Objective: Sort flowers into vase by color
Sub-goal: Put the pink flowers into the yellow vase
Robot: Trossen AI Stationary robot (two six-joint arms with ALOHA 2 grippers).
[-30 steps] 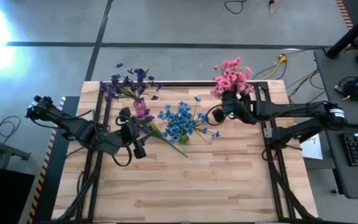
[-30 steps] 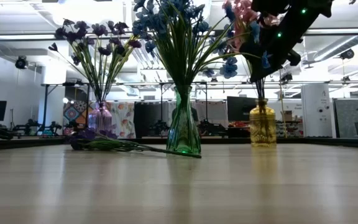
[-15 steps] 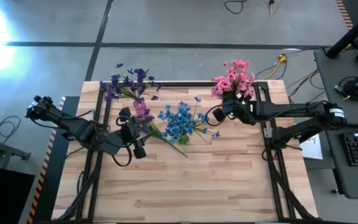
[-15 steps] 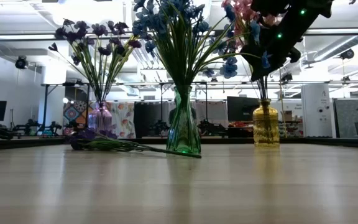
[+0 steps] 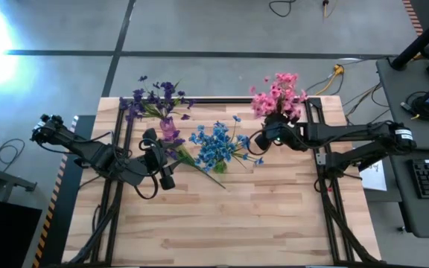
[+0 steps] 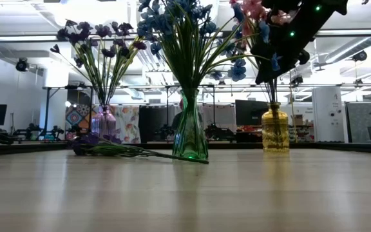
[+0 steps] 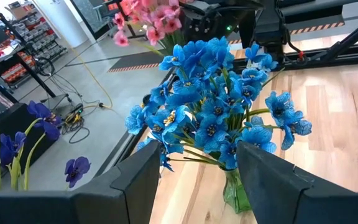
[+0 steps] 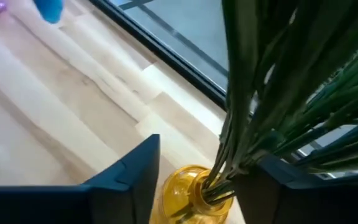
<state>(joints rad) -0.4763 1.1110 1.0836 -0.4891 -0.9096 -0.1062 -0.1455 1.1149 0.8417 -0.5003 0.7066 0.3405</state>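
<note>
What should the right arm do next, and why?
Probably lift the right claw straight up and away. Its fingers stand apart on either side of the pink flowers' stems, which already sit in the yellow vase. One purple sprig lies on the table, near the waiting left claw.

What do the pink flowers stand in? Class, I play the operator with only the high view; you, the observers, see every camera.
Observer: The pink flowers stand in a yellow vase, upright in the low view.
Operator: Does the right gripper grip them?
Observer: No. The right wrist view shows the right gripper open, with the green stems between its fingers, above the vase's mouth.
Operator: And the blue ones?
Observer: The blue flowers stand in a green vase.
</note>
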